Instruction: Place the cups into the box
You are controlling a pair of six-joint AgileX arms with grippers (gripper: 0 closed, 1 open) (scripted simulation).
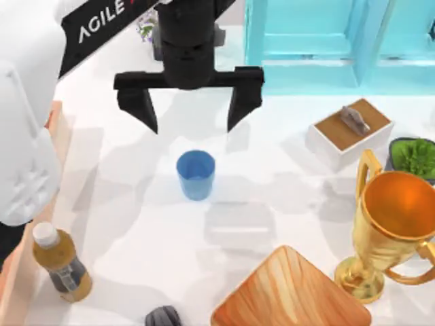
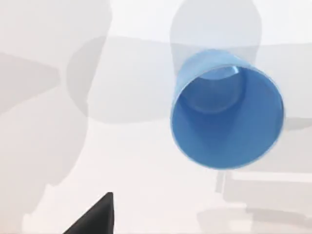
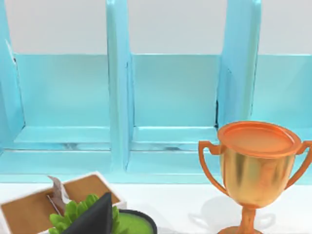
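Hovering wide open, the left gripper [image 1: 189, 112] hangs just above one blue cup [image 1: 196, 174] standing upright on the desk [image 1: 272, 197].

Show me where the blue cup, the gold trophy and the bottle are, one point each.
blue cup [image 1: 196, 174]: top view, on its outer wall below the rim.
gold trophy [image 1: 397, 207]: top view, inside its bowl.
bottle [image 1: 62, 266]: top view, on its amber body.
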